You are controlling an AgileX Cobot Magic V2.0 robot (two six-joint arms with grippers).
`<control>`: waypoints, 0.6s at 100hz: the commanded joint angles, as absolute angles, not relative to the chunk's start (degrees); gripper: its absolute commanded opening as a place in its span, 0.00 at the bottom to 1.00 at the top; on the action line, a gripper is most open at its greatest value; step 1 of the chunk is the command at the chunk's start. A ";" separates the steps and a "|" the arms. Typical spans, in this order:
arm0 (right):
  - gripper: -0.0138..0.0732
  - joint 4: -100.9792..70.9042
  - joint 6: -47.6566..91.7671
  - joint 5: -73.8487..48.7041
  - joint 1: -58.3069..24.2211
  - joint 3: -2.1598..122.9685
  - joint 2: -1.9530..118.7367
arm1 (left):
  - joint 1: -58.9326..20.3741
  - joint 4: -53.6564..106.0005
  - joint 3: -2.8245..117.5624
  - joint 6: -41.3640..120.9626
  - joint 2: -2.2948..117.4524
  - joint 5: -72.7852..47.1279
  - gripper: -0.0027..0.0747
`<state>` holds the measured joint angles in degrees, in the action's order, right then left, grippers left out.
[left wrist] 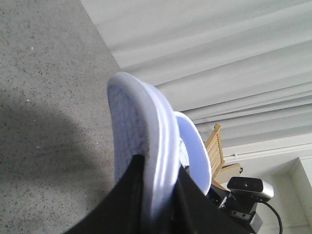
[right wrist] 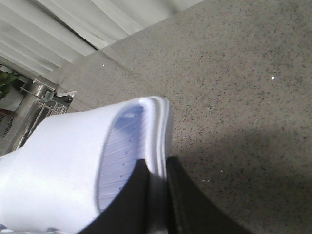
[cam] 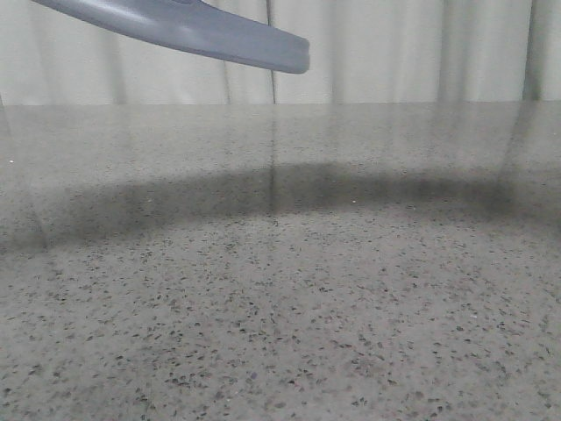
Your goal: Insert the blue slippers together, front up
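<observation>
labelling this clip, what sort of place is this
Probably an indoor lab or test room: a speckled stone-look table, pale curtains behind it, and a tripod-mounted camera beside a wooden chair.

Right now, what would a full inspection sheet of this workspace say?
Surface: speckled grey table, a broad shadow across it.
Job's things: one pale blue slipper in the left gripper, the other slipper in the right gripper; both off the table.
Clutter: nothing seen.
Grippers: both jaws shut on a slipper's edge.
Cables: one by a webcam.
Surroundings: pale curtain, wooden chair, wire rack.
</observation>
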<state>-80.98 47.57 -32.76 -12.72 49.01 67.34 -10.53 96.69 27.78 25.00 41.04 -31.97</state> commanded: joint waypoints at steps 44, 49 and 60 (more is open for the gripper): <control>0.50 -71.60 49.80 -27.98 -14.07 50.88 65.97 | -11.91 99.50 29.46 24.29 41.13 -36.69 0.06; 0.53 -71.57 49.80 -27.36 -14.07 50.88 65.83 | -11.91 99.50 29.46 24.29 41.13 -36.30 0.06; 0.54 -70.88 49.90 -26.20 -14.07 50.88 64.42 | -11.91 99.50 29.46 24.29 41.13 -35.35 0.06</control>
